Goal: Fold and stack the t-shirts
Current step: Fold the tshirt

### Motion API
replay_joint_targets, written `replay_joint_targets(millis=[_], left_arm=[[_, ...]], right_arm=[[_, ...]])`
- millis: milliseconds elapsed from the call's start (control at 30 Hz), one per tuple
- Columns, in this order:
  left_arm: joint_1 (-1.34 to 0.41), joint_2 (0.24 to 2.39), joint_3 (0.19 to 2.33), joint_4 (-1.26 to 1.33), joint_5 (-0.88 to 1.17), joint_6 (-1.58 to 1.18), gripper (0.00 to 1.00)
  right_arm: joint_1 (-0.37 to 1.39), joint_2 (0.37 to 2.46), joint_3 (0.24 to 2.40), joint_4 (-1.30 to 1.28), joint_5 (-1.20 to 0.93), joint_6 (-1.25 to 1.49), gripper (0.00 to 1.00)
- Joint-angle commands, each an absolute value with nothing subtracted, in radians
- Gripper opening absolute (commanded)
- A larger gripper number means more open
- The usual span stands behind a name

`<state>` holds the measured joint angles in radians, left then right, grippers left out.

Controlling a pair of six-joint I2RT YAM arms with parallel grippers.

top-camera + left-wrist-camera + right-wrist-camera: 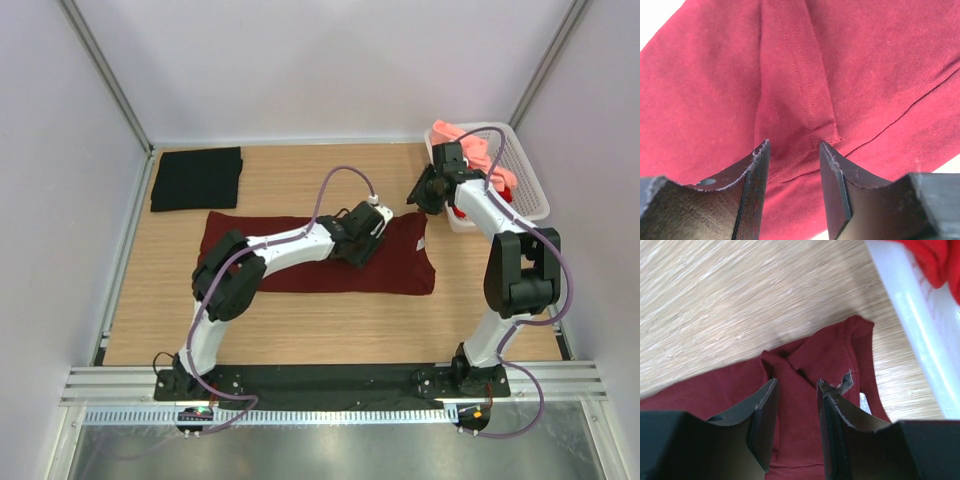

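Observation:
A dark maroon t-shirt (300,272) lies flat across the middle of the table, with a small white neck label (864,402) near its right end. My left gripper (368,240) hovers low over the shirt's upper right part, open, with a stitched sleeve seam (805,90) just beyond its fingertips (764,150). At the shirt's far right corner (850,335) my right gripper (418,195) is also open, with cloth and bare table below it. A folded black t-shirt (197,178) rests at the back left. Salmon pink (470,142) and bright red (935,257) t-shirts sit in the basket.
The white lattice basket (527,178) stands at the back right, its rim (910,310) close beside my right gripper (797,382). Grey walls enclose the wooden table (300,330) on three sides. My left gripper's jaws (794,145) show maroon cloth between them.

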<state>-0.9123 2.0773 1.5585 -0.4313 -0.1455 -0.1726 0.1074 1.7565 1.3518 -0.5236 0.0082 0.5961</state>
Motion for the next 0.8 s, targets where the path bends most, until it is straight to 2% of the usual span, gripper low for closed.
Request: replay_joint_targets(millis=[0, 133, 433, 667, 767], left_arm=[[-0.916, 2.092, 1.605, -0.425, -0.117, -0.117, 0.46], [-0.914, 2.106, 1.611, -0.414, -0.121, -0.097, 0.43], [-0.874, 2.108, 1.62, -0.379, -0.321, -0.156, 0.43], [-0.738, 2.121, 1.65, -0.429, -0.328, -0.345, 0.46], [-0.687, 2.125, 1.672, -0.463, -0.24, -0.414, 0.46]], right_arm=[[0.107, 1.732, 1.359, -0.495, -0.028, 0.589, 0.43], [0.103, 1.738, 1.361, -0.489, -0.031, 0.589, 0.43], [0.101, 1.741, 1.362, -0.483, -0.041, 0.586, 0.43], [0.101, 1.758, 1.361, -0.483, -0.058, 0.575, 0.43], [0.101, 1.785, 1.376, -0.491, -0.084, 0.561, 0.43]])
